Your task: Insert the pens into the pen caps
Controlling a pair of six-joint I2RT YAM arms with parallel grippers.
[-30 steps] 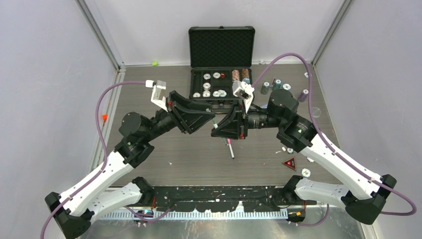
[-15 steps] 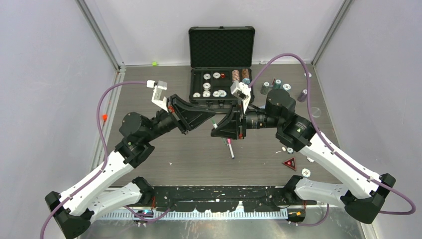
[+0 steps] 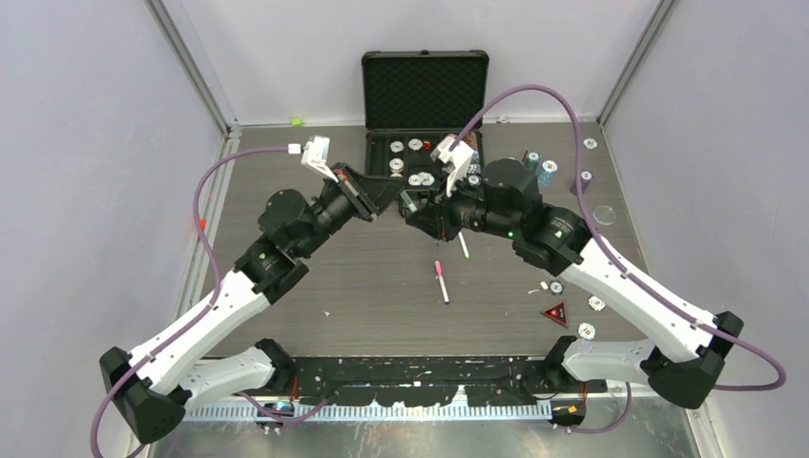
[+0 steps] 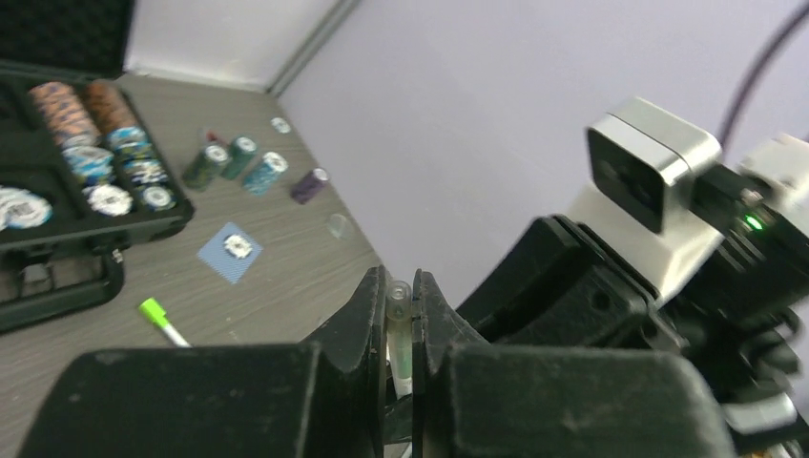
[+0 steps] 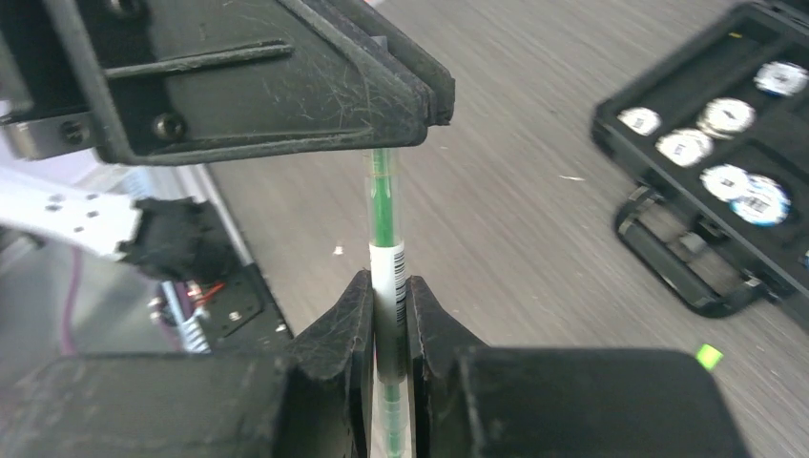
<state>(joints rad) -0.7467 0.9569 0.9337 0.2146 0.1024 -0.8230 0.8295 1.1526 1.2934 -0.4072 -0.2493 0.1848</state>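
Both grippers meet in the air over the table's middle, just in front of the case. My right gripper (image 5: pixel 386 279) (image 3: pixel 414 215) is shut on a white-barrelled pen (image 5: pixel 387 260) with a barcode. The pen's green front end reaches across to my left gripper (image 4: pixel 399 286) (image 3: pixel 397 198). That gripper is shut on a pale translucent pen cap (image 4: pixel 399 307) that sits over the green end. Two more pens lie on the table: one with a pink end (image 3: pixel 441 282) and a white one (image 3: pixel 464 247) whose green tip (image 4: pixel 153 310) shows in the left wrist view.
An open black case (image 3: pixel 425 72) with poker chips stands at the back. Chip stacks (image 3: pixel 534 162) and loose chips lie at the back right, and a red triangular token (image 3: pixel 554 313) at the front right. A blue card (image 4: pixel 230 252) lies beside the case.
Both arms have come down and swung back toward the case, still tip to tip. My left gripper has closed on the cap. The white pen on the table is now uncovered.
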